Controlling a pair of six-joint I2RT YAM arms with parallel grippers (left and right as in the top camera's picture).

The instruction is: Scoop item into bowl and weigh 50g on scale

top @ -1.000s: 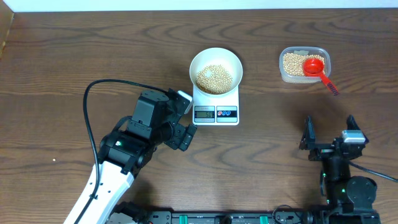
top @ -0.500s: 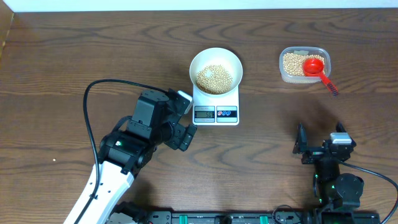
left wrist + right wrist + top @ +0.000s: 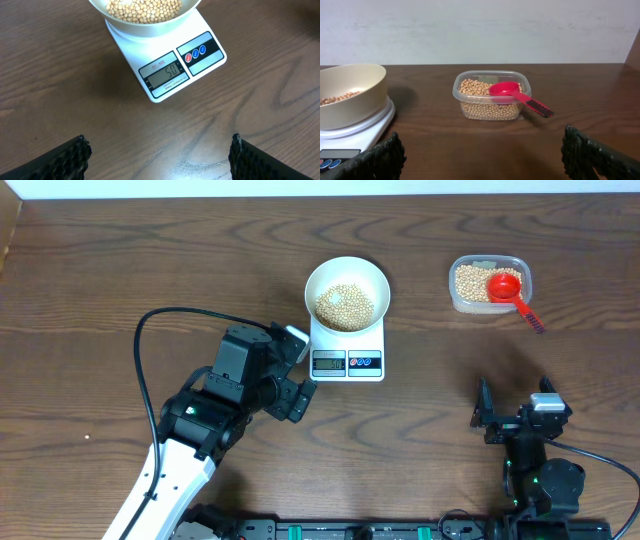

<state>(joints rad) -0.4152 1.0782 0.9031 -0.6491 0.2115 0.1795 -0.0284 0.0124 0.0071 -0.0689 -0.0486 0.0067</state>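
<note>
Left tool (image 3: 160,160) is shown spread wide and empty, hovering over the brown surface (image 3: 120,270) just in front of the scale (image 3: 347,361). Right tool (image 3: 482,155) is likewise held wide, gripping nothing, well apart from the clear tub (image 3: 453,292) in which the red scoop (image 3: 505,285) is laid. Tan beans (image 3: 345,304) are heaped in the white bowl (image 3: 313,280), which is seated on the scale; 50 is read on its display (image 3: 165,75). Judged from this, the reading could be spoiled if scale or bowl were nudged, or a button pressed, by the nearby left tool.
</note>
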